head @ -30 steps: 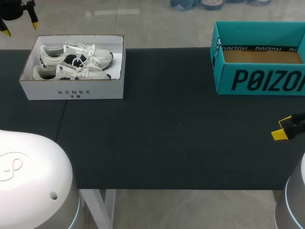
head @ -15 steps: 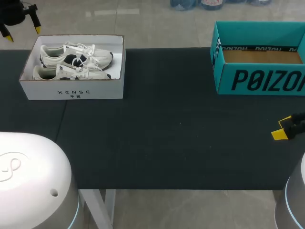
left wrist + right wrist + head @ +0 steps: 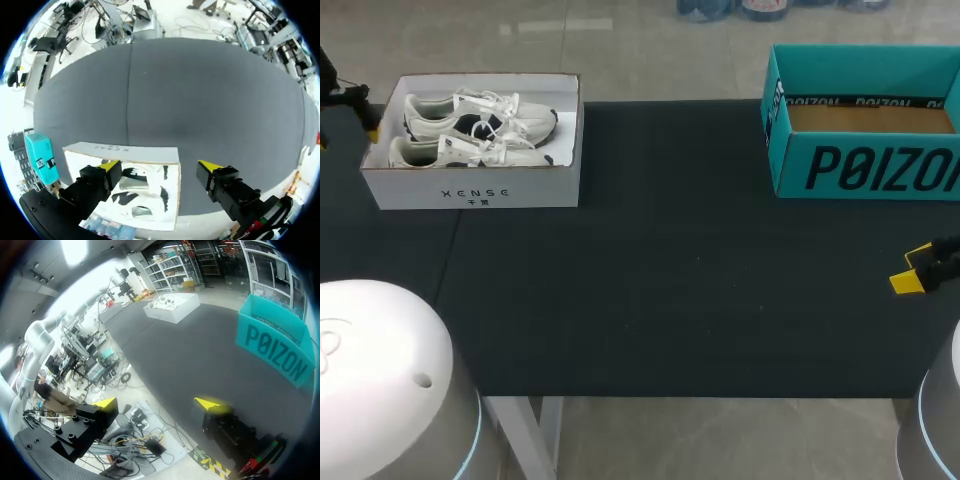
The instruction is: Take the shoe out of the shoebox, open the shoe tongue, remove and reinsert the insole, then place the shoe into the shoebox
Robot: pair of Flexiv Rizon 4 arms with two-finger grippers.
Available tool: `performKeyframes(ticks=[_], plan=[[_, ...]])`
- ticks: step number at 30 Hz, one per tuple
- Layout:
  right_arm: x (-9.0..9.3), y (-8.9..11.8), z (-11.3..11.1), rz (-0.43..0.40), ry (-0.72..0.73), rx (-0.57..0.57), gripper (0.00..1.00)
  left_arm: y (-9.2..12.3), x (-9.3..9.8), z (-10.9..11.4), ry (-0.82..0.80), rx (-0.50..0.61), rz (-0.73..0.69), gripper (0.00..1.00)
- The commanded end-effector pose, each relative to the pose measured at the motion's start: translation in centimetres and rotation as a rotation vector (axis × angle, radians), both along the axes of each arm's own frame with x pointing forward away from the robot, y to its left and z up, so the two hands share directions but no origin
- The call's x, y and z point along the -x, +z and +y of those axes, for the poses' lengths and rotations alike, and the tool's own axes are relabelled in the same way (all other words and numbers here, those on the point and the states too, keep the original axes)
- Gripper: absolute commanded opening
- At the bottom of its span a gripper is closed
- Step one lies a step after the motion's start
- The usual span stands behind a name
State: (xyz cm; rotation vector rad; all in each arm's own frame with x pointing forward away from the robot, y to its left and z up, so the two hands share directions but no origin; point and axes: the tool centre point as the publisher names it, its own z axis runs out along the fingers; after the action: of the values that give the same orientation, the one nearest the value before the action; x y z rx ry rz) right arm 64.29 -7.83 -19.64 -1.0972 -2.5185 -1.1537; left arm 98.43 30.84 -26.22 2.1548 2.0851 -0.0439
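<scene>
White shoebox [image 3: 470, 190] at ten o'clock holds both shoes [image 3: 480, 128]; teal box [image 3: 865, 165] at two o'clock. Left wrist: left gripper [image 3: 160, 165] spread wide, straddling the shoebox's side wall. Right wrist: right gripper [image 3: 157, 402] spread wide, teal box ahead.

Black-covered table [image 3: 670, 300], white table leg [image 3: 525, 435] beneath its front edge, pale grey floor [image 3: 720, 440]

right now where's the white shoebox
In the head view the white shoebox sits at the table's far left corner, both white shoes inside; the teal box is across at far right.
</scene>
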Motion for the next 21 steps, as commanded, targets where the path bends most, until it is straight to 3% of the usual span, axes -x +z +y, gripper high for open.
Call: performKeyframes(ticks=[1, 13, 21], plan=[[1.3, 0.2, -0.1, -0.024, -0.029, 0.019, 1.00, -1.9, 0.2, -0.3, -0.046, 0.012, -0.100, 1.00], [1.3, 0.2, -0.1, -0.024, -0.029, 0.019, 1.00, -3.2, -5.7, -0.7, -0.071, 0.007, -0.155, 1.00], [1.3, 0.2, -0.1, -0.024, -0.029, 0.019, 1.00, -5.0, -7.4, -2.0, -0.073, -0.017, -0.134, 1.00]])
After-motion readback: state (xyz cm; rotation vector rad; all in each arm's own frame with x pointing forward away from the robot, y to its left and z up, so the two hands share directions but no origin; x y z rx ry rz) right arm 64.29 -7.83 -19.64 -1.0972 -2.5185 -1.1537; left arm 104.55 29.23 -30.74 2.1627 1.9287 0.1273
